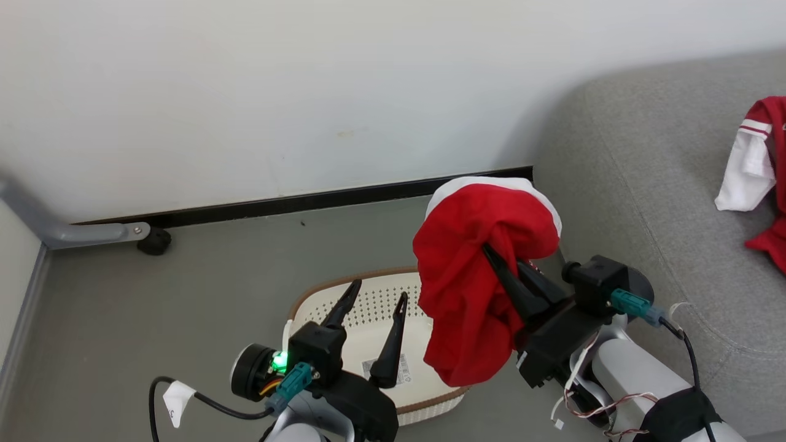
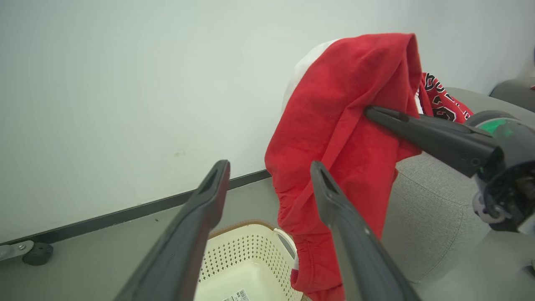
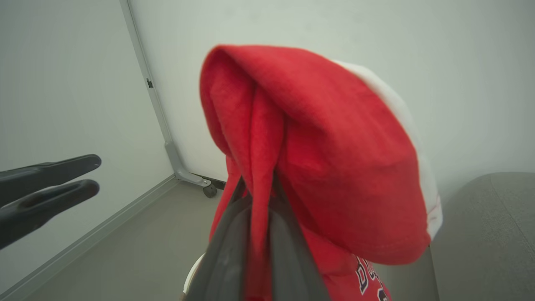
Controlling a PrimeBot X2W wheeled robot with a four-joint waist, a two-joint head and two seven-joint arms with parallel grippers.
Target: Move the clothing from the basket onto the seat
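My right gripper (image 1: 491, 253) is shut on a red garment with a white panel (image 1: 473, 288), which hangs lifted above the right end of the basket (image 1: 368, 301). The same clothing (image 2: 347, 138) drapes over that gripper's finger in the left wrist view, black lettering showing behind it. In the right wrist view the red cloth (image 3: 317, 167) is pinched between my fingers (image 3: 228, 251). My left gripper (image 1: 377, 293) stands open over the cream basket, nothing between its fingers (image 2: 200, 225). Another red and white garment (image 1: 758, 178) lies on the grey seat (image 1: 645, 184) at far right.
The basket (image 2: 246, 267) stands on the grey floor before a white wall with a dark baseboard (image 1: 307, 202). A grey metal leg with a black caster (image 1: 153, 240) sits at the left. The sofa's rounded edge is just right of the basket.
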